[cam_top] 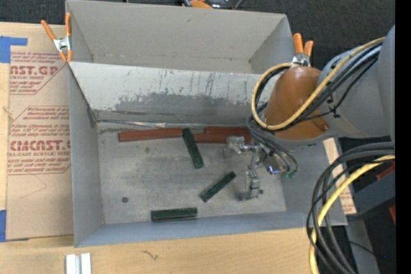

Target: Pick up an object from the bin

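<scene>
A dark green bar (173,215) is noted flat by the near wall of the bin (87,170), a second green bar (217,186) is seen tilted just left of the end effector (246,170), which is spread and empty, so nothing is yet grasped.

3 dk-green bars (192,148) (217,187) (174,215), several red-brown bars (151,135).

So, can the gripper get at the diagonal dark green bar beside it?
Probably yes: the gripper sits just right of the dark green bar, which lies alone on bare bin floor.
</scene>
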